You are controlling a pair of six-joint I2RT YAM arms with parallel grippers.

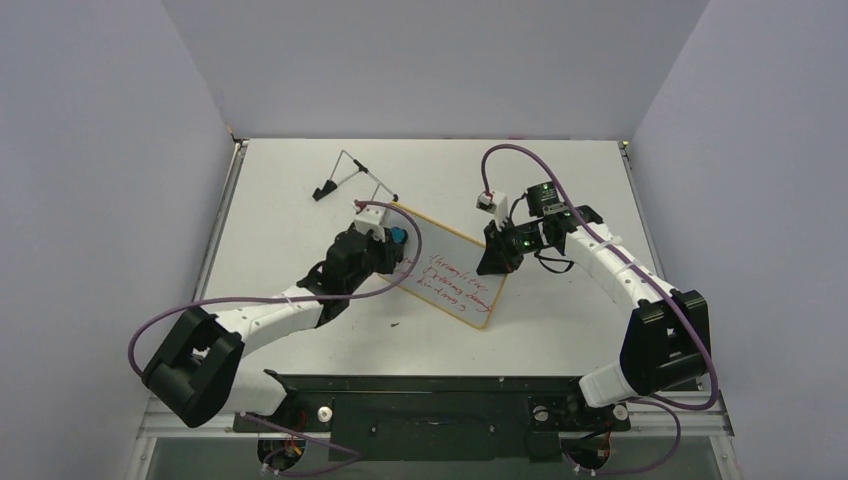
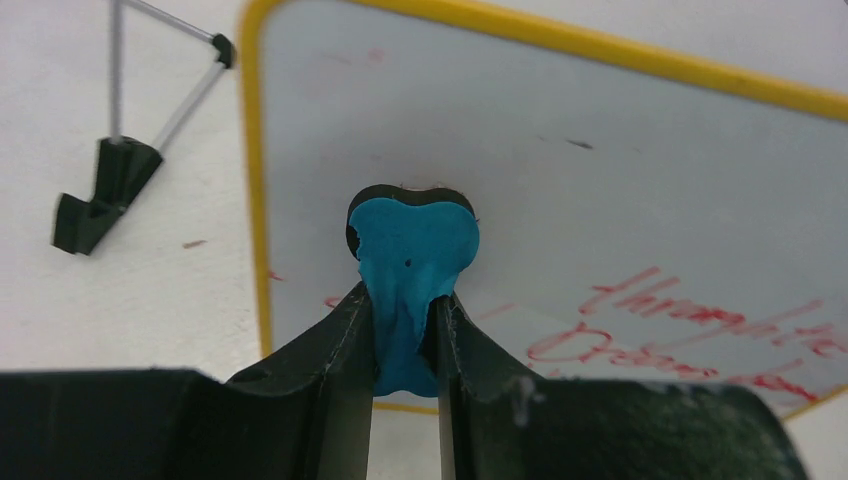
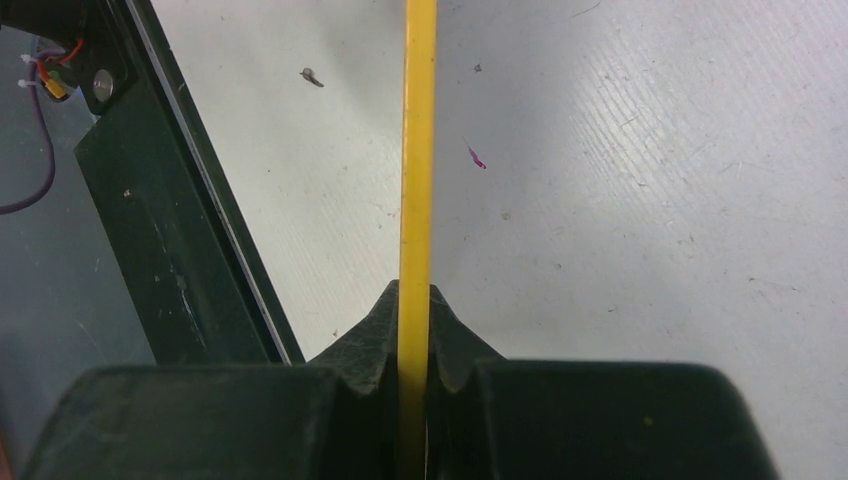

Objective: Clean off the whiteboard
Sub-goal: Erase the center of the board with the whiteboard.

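**A:** What is each tool holding?

**B:** The left gripper [image 1: 392, 245] is clenched on the blue eraser [image 2: 415, 260], which sits at the left end of the whiteboard [image 1: 455, 272] on clean white. The right gripper [image 3: 415, 330] is clamped on the yellow rim [image 3: 417, 150] at the opposite end.

**A:** Which way is the ink from the eraser?

**B:** The red writing [image 1: 445, 280] lies to its right and nearer the arm bases. Its lines run along the board's long axis, which slants from far-left to near-right in mid-table [image 1: 300, 200]. I'd judge the stroke should follow that axis, toward the right gripper.

**A:** Any room to move?

**B:** There's bare table along the near edge, and the wire stand [image 1: 352, 175] stands apart beyond the far-left corner. The eraser looks to be touching the board, though I can't be sure it's pressing
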